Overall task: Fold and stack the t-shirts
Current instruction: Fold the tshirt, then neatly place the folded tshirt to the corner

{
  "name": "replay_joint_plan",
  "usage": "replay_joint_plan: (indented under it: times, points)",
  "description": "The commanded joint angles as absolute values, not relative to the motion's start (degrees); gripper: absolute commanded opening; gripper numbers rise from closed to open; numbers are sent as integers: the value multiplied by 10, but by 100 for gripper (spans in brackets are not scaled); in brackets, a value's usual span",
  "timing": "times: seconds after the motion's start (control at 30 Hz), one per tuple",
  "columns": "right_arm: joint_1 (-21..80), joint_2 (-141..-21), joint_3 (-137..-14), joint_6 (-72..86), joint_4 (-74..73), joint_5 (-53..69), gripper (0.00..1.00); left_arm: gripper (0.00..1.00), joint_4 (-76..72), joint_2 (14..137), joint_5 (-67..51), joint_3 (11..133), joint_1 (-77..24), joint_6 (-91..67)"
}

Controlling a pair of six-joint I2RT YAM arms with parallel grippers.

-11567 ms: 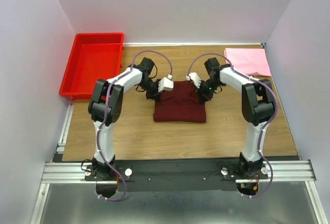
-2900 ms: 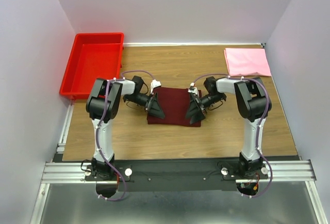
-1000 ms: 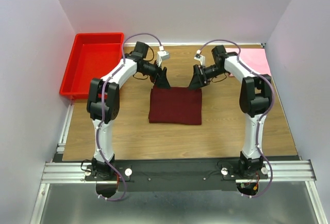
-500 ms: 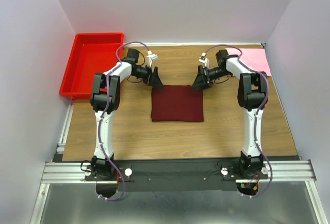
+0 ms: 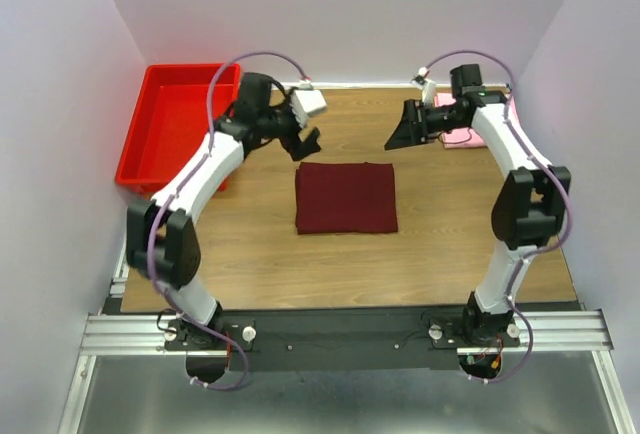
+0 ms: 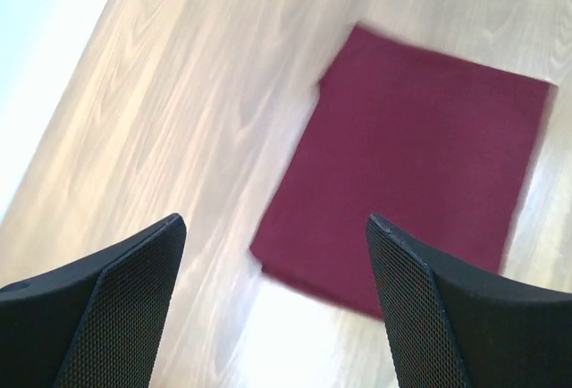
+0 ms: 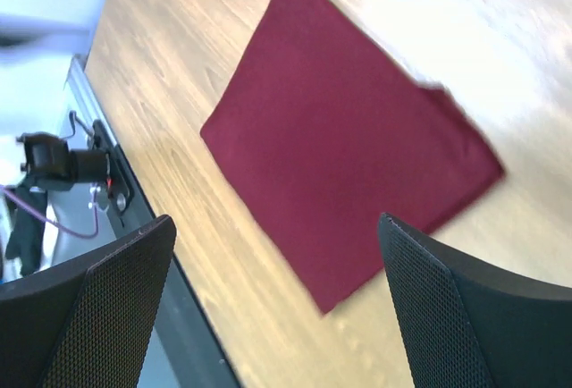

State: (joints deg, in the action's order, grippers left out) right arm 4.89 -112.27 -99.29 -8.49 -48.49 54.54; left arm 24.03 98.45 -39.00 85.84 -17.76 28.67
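Wood-grain table (image 5: 250, 254): maroon t-shirt (image 5: 346, 197), soft cloth folded to a flat rectangle. Above its far corners, left gripper (image 5: 307, 144) and right gripper (image 5: 402, 132), black fingers spread wide, empty. Pink t-shirt (image 5: 458, 137) lies beyond its far right corner.

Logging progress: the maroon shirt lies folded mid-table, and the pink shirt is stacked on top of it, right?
No. The maroon shirt does lie folded mid-table, but the pink shirt is not on it: it lies apart at the far right corner. The top external view shows this.
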Motion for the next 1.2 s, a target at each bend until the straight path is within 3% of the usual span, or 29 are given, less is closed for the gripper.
replay_joint_plan:
  times: [0.0,0.13,0.27,0.5,0.63,1.0,1.1,1.17]
  points:
    - [19,-1056,-892,-12,-441,463,100,89,145,918,-225,729,-282,397]
    - [-10,-994,-804,36,-418,403,100,78,65,873,-163,624,-417,437]
    - [-23,-941,-713,72,-402,387,100,71,26,883,-125,590,-485,428]
    - [-27,-864,-574,145,-357,378,100,60,4,968,-118,613,-597,393]
    - [-28,-839,-536,179,-333,361,100,53,3,1046,-120,655,-608,372]
    - [-30,-852,-520,213,-312,370,100,50,-23,1140,-81,702,-608,382]
    - [-30,-860,-509,235,-297,366,100,43,-23,1160,-76,711,-606,378]
    - [-30,-874,-505,240,-287,378,100,32,-26,1170,-80,716,-597,373]
